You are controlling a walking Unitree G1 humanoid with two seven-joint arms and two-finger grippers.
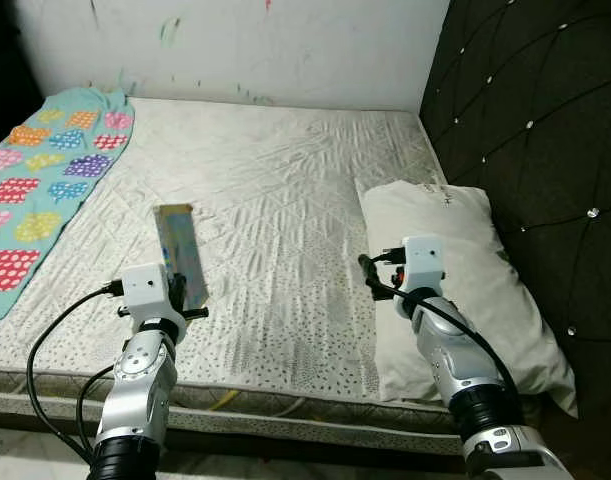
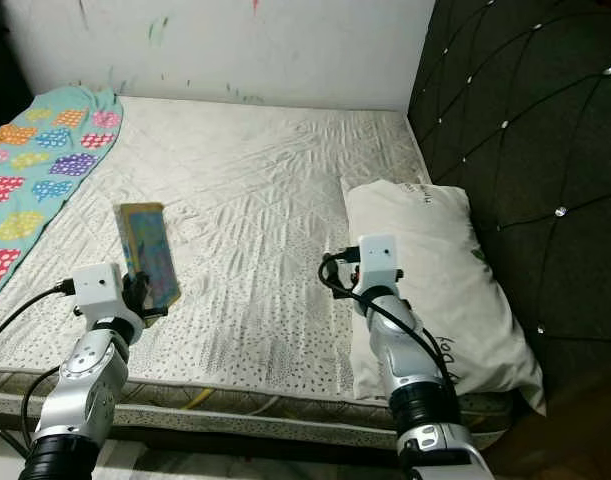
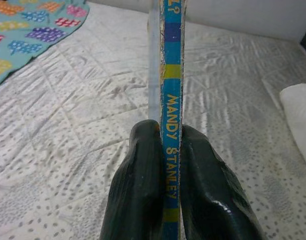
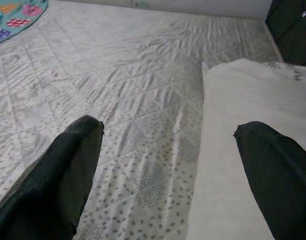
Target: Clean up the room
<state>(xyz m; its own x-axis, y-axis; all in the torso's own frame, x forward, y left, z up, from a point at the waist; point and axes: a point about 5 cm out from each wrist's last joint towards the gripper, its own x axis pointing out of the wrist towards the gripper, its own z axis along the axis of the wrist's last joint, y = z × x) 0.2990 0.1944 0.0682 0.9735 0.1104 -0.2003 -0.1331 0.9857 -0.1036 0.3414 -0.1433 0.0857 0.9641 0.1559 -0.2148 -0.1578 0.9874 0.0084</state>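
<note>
My left gripper (image 3: 168, 131) is shut on a thin picture book (image 1: 180, 250) and holds it upright above the front left part of the white mattress (image 1: 285, 190). The book's blue spine (image 3: 172, 95) reads "MANDY STANLEY" and is pinched between both black fingers (image 3: 142, 165). My right gripper (image 4: 168, 131) stands open with nothing between its fingers. It hovers over the inner edge of the white pillow (image 1: 455, 250), where pillow and mattress meet.
A teal blanket (image 1: 45, 170) with bright spotted patches lies along the bed's far left side. A dark padded headboard (image 1: 545, 120) runs along the right, and a scribbled white wall (image 1: 235, 50) closes the far side. The mattress's front edge (image 1: 285, 405) is just below my arms.
</note>
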